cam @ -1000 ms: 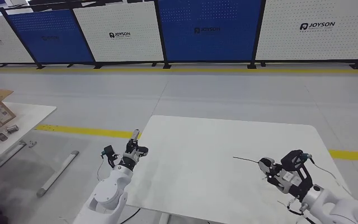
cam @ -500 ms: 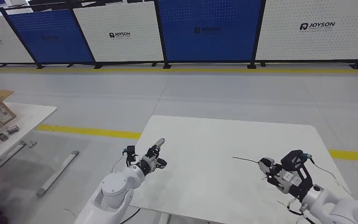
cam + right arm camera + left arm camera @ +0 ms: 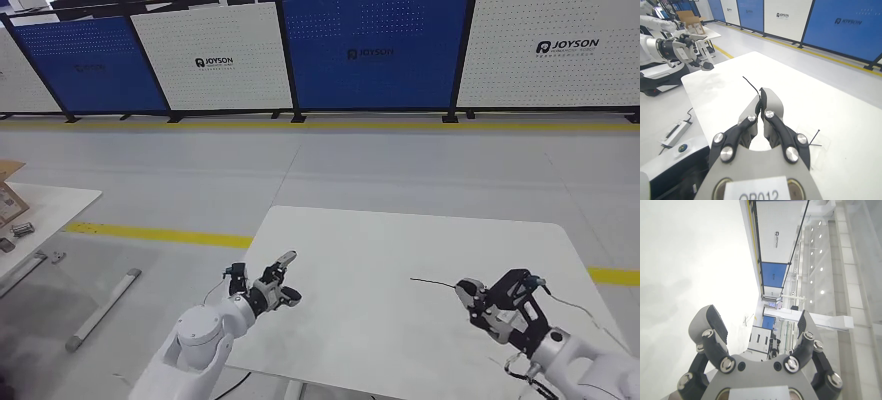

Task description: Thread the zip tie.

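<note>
right gripper (image 3: 760, 92) pinches thin black zip tie (image 3: 750, 84), perhaps plastic, between ribbed pads (image 3: 763, 98).

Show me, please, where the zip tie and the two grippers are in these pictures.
zip tie (image 3: 751, 84), right wrist view, on its free strand beyond the fingertips.
right gripper (image 3: 760, 92), right wrist view, midway between its shut fingertips.
left gripper (image 3: 758, 309), left wrist view, midway between its open fingertips.

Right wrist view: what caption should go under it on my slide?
The right claw pinches a black zip tie over the white table; open left claw hovers opposite.
</note>
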`<state>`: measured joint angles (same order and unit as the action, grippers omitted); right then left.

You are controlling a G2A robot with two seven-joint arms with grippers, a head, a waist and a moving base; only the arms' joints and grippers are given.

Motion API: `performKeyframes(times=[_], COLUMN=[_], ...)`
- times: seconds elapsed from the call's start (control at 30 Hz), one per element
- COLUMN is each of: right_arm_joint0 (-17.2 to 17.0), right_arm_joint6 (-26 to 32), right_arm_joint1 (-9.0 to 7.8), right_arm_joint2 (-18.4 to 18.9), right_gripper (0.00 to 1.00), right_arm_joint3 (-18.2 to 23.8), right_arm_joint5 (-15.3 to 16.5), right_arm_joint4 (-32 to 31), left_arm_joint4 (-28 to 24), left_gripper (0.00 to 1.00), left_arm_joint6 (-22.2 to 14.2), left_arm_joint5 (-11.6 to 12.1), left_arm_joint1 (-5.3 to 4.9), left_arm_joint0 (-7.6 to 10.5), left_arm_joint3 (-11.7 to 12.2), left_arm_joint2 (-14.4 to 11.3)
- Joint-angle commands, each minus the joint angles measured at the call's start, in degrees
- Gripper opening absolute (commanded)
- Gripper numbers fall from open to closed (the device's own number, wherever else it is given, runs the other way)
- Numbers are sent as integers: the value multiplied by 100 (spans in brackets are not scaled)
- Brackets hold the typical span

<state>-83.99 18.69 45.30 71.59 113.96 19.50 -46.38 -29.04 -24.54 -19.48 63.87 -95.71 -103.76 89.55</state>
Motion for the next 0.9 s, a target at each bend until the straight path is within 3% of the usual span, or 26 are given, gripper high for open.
performKeyframes(times=[0.0, 0.2, 0.27, 0.7, 0.87], right_arm_joint0=[81, 417, 502, 508, 776], right_arm_joint6=[-205, -331, -288, -301, -165], right_arm_joint1=[15, -17, -14, -11, 8], right_arm_joint2=[-170, -892, -994, -993, -1296], right_gripper=[0, 0, 0, 0, 0], right_arm_joint3=[58, 270, 242, 258, 528], right_arm_joint5=[-2, -2, -2, -2, -2], right_arm_joint4=[-450, -1333, -1299, -1350, -2284], left_arm_joint4=[-157, -810, -1062, -1062, -1062], left_gripper=[100, 100, 100, 100, 100], left_arm_joint6=[-469, -1453, -1418, -1418, -1418], left_arm_joint5=[0, 0, 0, 0, 0], left_arm_joint1=[-88, -403, -509, -509, -509], left_arm_joint0=[86, 342, 477, 477, 477], left_arm_joint3=[162, 660, 782, 782, 782], left_arm_joint2=[5, -403, -549, -549, -549])
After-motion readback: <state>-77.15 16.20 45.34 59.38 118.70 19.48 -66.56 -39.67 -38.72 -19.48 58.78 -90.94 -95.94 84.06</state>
